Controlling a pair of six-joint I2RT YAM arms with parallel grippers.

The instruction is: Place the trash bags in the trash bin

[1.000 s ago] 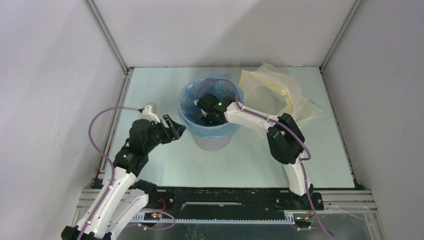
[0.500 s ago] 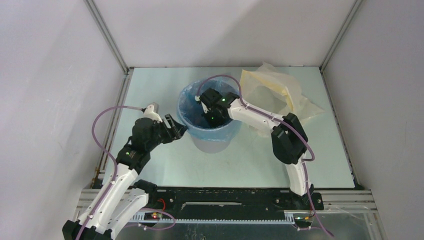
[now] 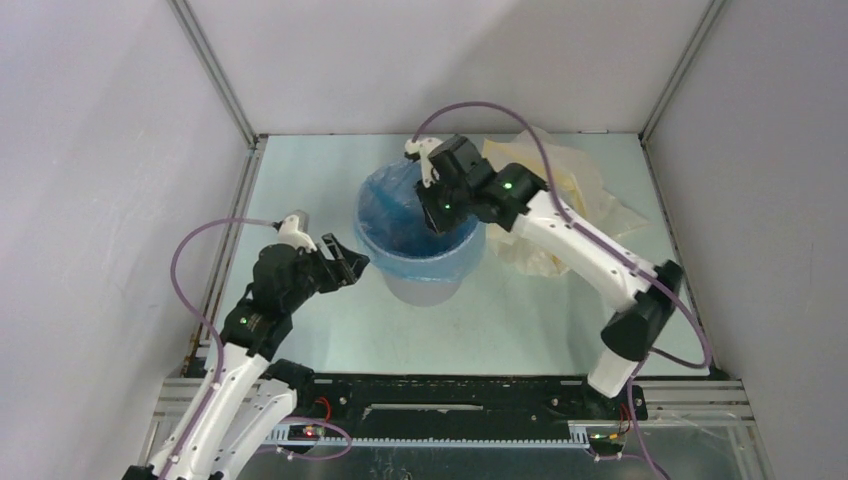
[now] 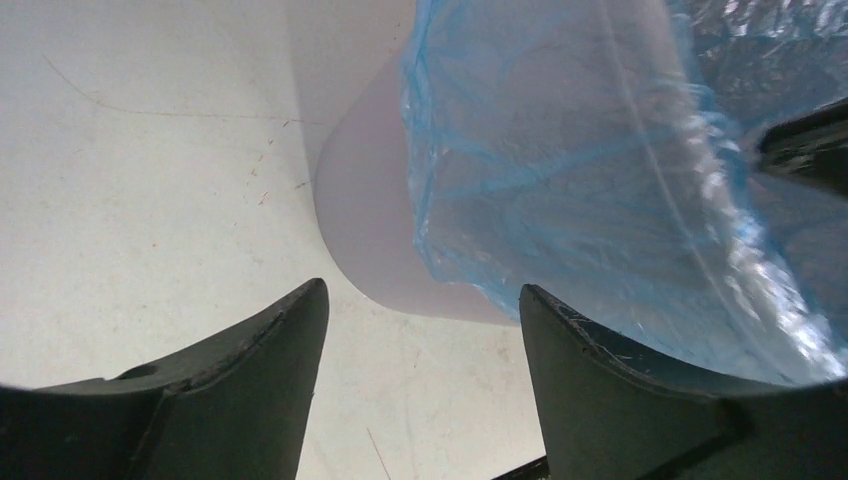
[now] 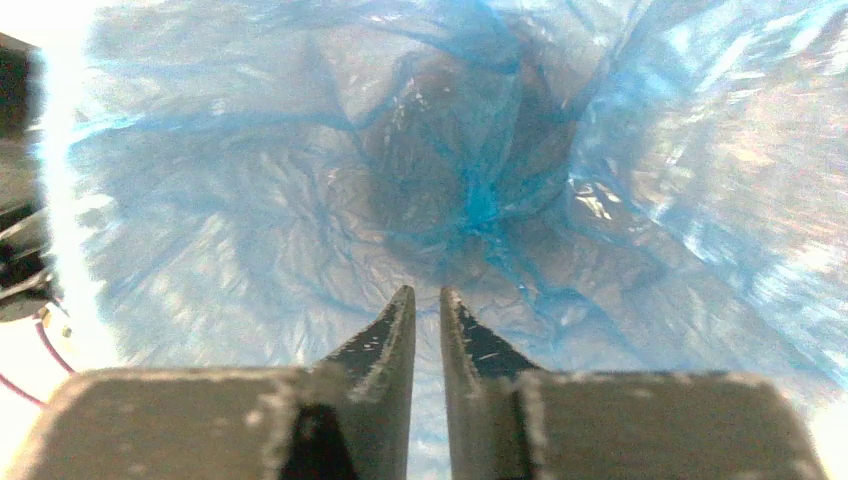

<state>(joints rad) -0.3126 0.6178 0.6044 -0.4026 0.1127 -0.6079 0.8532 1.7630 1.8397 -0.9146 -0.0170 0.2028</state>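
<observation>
The pale grey-lavender trash bin (image 3: 422,285) stands at mid-table. The blue trash bag (image 3: 400,215) lines its inside, with its edge folded over the rim. My right gripper (image 3: 436,212) hangs over the bin's mouth, pointing down. In the right wrist view its jaws (image 5: 427,295) are almost together with nothing between them, above the crinkled blue bag (image 5: 300,200). My left gripper (image 3: 355,260) is open and empty beside the bin's left wall. In the left wrist view it (image 4: 420,300) faces the bin (image 4: 370,230) and the bag's folded edge (image 4: 560,180).
A larger pale yellow plastic bag (image 3: 560,170) lies crumpled at the back right, just behind my right arm. Enclosure walls and metal frame posts border the table on three sides.
My right gripper has risen out of the bin to above its rim, and the right arm's elbow has swung out to the right. My left gripper has barely moved.
</observation>
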